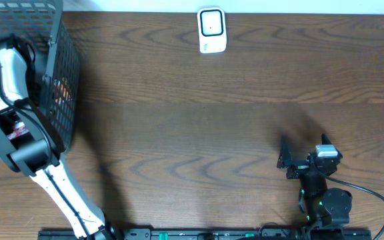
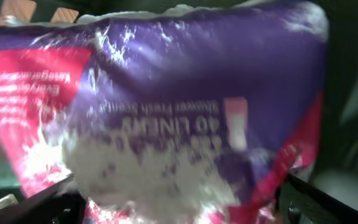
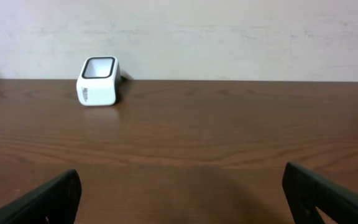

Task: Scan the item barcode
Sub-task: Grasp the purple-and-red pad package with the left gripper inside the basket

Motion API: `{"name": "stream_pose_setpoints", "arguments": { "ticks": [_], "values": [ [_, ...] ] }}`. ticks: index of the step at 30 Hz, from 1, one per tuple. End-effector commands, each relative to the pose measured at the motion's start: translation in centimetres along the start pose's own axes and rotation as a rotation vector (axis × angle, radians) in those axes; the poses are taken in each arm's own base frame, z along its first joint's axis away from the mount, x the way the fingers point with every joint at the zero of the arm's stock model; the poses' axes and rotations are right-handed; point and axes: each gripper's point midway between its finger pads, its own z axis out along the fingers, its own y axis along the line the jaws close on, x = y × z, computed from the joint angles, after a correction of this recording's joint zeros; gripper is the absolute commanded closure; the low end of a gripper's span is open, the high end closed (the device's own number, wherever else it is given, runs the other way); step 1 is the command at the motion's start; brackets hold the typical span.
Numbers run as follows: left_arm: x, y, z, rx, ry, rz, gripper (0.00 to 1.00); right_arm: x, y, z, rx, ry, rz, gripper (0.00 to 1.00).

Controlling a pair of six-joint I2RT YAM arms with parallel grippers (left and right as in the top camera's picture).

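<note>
Purple packet (image 2: 185,93) lies in the basket (image 1: 65,73), between the spread fingers of the left gripper (image 2: 173,199), not yet gripped (right gripper (image 3: 180,186) also spread, empty). 2 steps left: lift it, then show it to the scanner (image 1: 212,30) far ahead.

Basket (image 1: 69,80) sits at the table's (image 1: 179,133) left edge; scanner (image 1: 212,30) at far centre; bag (image 2: 185,93) inside basket.

I'm seeing a crinkly purple-and-pink liner pack (image 2: 179,106) filling my left wrist view, print upside down. The white barcode scanner (image 1: 212,30) stands at 12 o'clock, window tilted up.
</note>
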Motion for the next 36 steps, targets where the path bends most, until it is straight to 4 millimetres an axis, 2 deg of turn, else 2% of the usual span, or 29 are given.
{"name": "stream_pose_setpoints", "arguments": {
  "ticks": [1,6,8,10,12,13,16,19,20,23,27,31,33,34,36],
  "values": [
    [0.8,0.2,2.0,-0.026,0.033,0.055,0.05,0.1,-0.1,0.0,0.005,0.000,0.014,0.01],
    [1.7,-0.4,3.7,-0.031,0.043,0.065,0.09,0.1,-0.1,0.0,0.005,0.000,0.014,0.01],
    [2.1,-0.5,4.2,-0.035,0.052,0.070,0.22,0.1,-0.1,0.0,0.005,0.000,0.014,0.01],
    [2.1,-0.4,4.2,-0.036,0.054,0.071,0.47,0.1,-0.1,0.0,0.005,0.000,0.014,0.01],
    [2.3,-0.4,4.2,-0.039,0.060,0.075,0.81,0.1,-0.1,0.0,0.005,0.000,0.014,0.01],
    [2.3,-0.3,4.2,-0.040,0.063,0.076,0.92,0.1,-0.1,0.0,0.005,0.000,0.014,0.01],
    [2.3,-0.1,3.7,-0.041,0.065,0.077,0.93,0.1,-0.1,0.0,0.005,0.000,0.014,0.01],
    [1.6,0.2,1.8,-0.014,0.042,0.064,0.93,0.1,-0.1,0.0,0.005,0.000,0.014,0.01],
    [1.3,0.1,0.9,0.011,0.029,0.053,0.93,0.1,-0.1,0.0,0.005,0.000,0.014,0.01],
    [0.0,-0.6,-3.6,0.176,-0.044,0.000,0.93,0.1,-0.1,0.0,0.005,0.000,0.014,0.01],
    [-1.5,-0.9,-10.4,0.401,-0.181,-0.060,0.94,0.1,-0.1,0.0,0.005,0.000,0.014,0.01],
    [-2.6,0.9,-17.6,0.570,-0.362,-0.122,0.93,0.1,-0.1,0.0,0.005,0.000,0.014,0.01],
    [-2.7,2.3,-20.7,0.611,-0.451,-0.147,0.93,0.1,-0.1,0.0,0.005,0.000,0.014,0.01],
    [-2.7,3.5,-22.8,0.639,-0.513,-0.166,0.93,0.1,-0.1,0.0,0.005,0.000,0.014,0.01],
    [-2.4,4.7,-25.0,0.667,-0.575,-0.183,0.92,0.1,-0.1,0.0,0.005,0.000,0.014,0.01]
  ]
}}
